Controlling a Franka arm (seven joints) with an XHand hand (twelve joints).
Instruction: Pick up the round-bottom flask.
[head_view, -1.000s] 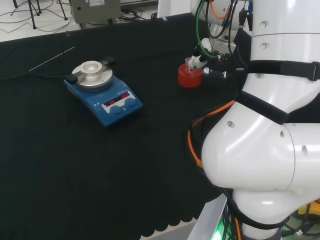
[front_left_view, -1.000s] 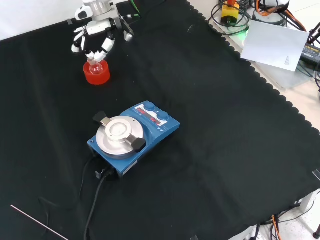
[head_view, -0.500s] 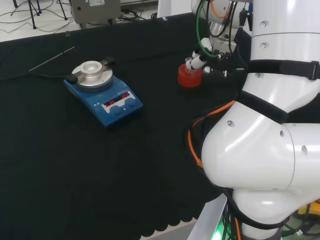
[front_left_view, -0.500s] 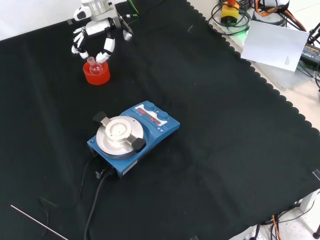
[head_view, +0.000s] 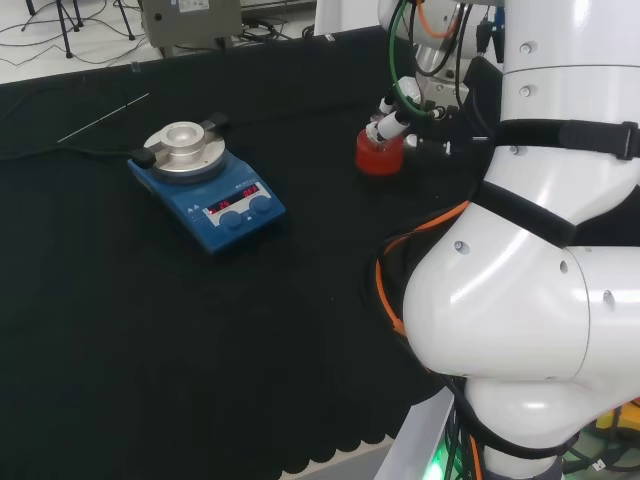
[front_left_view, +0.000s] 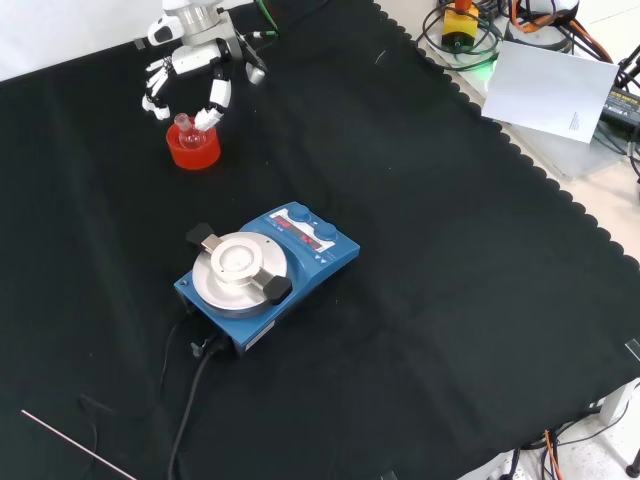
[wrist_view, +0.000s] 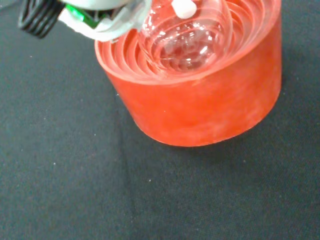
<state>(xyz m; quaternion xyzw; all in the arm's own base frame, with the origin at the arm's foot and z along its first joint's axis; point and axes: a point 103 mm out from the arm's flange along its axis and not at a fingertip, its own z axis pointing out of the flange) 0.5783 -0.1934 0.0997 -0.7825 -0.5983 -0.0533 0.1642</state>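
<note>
Robot hand (front_left_view: 190, 72) open, fingers spread around flask (front_left_view: 184, 126) neck, in red stand (front_left_view: 193, 147).

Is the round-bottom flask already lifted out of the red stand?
No, the flask sits with its round bottom inside the red ribbed stand.

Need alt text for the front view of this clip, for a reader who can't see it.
The robot's hand reaches down at the cloth's far left, fingers spread around the neck of a clear round-bottom flask seated in a red ribbed stand. Nearer the camera sits a blue hotplate stirrer with a round metal top, its black cable trailing toward the near edge.
</note>
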